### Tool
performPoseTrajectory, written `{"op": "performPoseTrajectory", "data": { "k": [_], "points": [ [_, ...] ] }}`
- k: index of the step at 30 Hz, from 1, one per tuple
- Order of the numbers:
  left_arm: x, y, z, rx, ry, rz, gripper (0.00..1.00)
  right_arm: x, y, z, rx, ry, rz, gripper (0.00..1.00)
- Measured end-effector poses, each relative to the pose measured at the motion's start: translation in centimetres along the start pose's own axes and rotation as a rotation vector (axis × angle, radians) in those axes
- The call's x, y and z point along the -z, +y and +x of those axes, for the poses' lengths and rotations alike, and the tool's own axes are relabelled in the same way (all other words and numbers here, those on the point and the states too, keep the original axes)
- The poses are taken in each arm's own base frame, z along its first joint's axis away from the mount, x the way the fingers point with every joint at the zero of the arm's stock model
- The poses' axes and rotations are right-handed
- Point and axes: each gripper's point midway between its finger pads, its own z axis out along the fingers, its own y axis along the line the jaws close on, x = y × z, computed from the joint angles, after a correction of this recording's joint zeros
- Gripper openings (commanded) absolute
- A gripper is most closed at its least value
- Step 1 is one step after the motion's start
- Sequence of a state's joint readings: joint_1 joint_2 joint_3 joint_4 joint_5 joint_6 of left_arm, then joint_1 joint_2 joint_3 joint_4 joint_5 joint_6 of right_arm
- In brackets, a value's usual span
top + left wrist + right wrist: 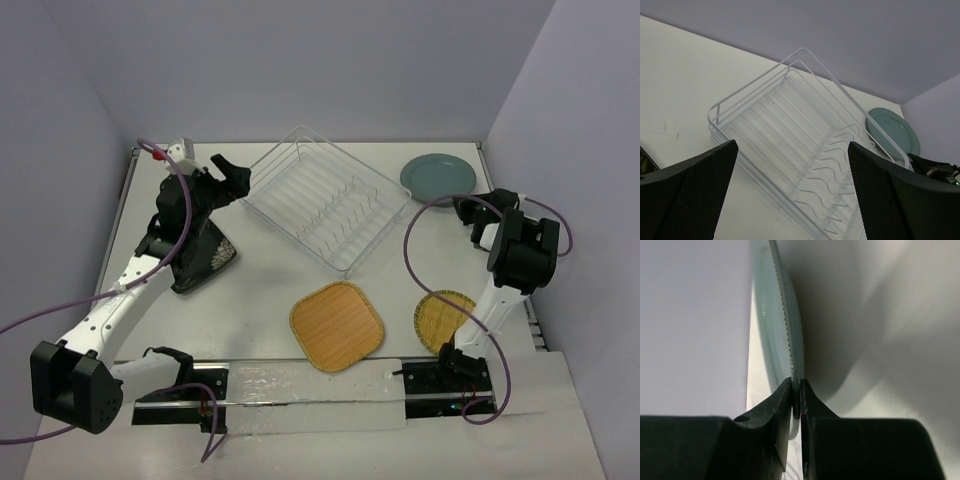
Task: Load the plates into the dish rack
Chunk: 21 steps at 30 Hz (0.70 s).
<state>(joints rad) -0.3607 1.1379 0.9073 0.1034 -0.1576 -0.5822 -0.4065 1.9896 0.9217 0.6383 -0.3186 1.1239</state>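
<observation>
The wire dish rack (325,205) stands at the table's middle back and holds nothing; it also fills the left wrist view (805,145). My left gripper (232,178) is open and empty, raised just left of the rack (792,200). The black leaf-pattern plate (208,260) lies under my left arm, partly hidden. The tan rounded-square plate (337,325) lies in front of the rack. The tan round plate (445,318) is partly hidden behind my right arm. My right gripper (468,207) is shut on the near rim of the grey-blue plate (438,175), which the right wrist view shows edge-on (782,325) between the jaws (796,390).
Purple walls close the back and both sides. A clear plastic sheet (310,395) lies along the near edge between the arm bases. Purple cables loop off both arms. The grey-blue plate (892,132) shows beyond the rack's right corner in the left wrist view.
</observation>
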Motion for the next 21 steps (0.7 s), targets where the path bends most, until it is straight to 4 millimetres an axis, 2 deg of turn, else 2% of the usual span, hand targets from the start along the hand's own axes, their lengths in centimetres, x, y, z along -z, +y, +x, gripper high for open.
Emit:
{"op": "performPoseTrajectory", "data": {
  "k": [9, 16, 21],
  "points": [
    [0.2, -0.1, 0.4, 0.008, 0.014, 0.011, 0.99, 7.0, 4.0, -1.2, 0.188, -0.145, -0.083, 0.00],
    [0.3, -0.3, 0.9, 0.014, 0.033, 0.027, 0.99, 10.8, 9.5, -2.9, 0.339, -0.248, -0.194, 0.00],
    [0.5, -1.2, 1.3, 0.011, 0.061, 0.078, 0.99, 14.0, 13.0, -3.4, 0.420, -0.297, -0.270, 0.00]
  ]
}}
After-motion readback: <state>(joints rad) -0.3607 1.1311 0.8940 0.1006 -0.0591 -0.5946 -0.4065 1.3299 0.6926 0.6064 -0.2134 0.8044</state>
